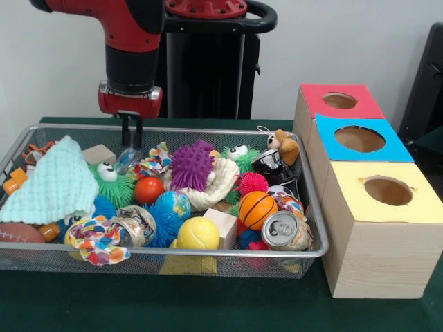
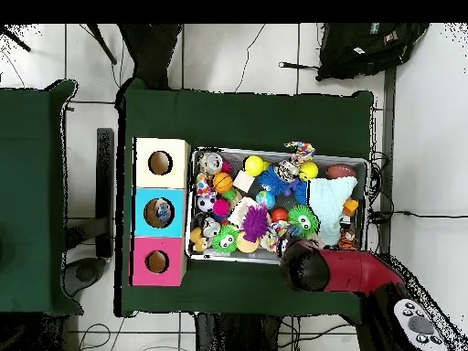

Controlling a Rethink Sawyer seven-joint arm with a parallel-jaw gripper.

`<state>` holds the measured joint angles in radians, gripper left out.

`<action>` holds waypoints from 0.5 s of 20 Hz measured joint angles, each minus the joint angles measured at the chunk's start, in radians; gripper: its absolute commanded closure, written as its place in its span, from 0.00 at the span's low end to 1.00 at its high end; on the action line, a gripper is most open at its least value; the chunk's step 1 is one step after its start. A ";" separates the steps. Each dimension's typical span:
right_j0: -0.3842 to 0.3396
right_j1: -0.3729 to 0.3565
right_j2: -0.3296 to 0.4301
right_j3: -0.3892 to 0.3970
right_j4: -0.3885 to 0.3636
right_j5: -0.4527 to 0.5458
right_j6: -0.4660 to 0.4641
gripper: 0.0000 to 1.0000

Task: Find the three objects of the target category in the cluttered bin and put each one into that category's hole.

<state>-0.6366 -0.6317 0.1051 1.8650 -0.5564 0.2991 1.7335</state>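
Green-cloth counter (image 1: 208,304): silver wire-mesh bin (image 1: 313,207) w/ mixed toys, incl. purple spiky ball (image 1: 191,166). Beside bin: wooden boxes w/ holes, red top (image 1: 315,97), blue top (image 1: 394,149), yellow top (image 1: 422,204). Black tool (image 1: 131,135) over bin's far edge, holding nothing; open/closed can't tell.

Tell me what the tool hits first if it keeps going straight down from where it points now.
Probably the crinkly clear wrapper beside the green googly-eyed ball, at the bin's far edge. The tool points down there, though depth is unclear.
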 measured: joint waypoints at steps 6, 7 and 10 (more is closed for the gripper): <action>-0.007 -0.035 0.011 0.000 0.001 0.007 0.000 1.00; -0.007 -0.040 0.013 0.000 0.002 0.007 0.000 1.00; -0.008 -0.055 0.019 0.000 0.005 0.007 0.000 1.00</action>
<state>-0.6442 -0.6871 0.1238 1.8653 -0.5515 0.3064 1.7335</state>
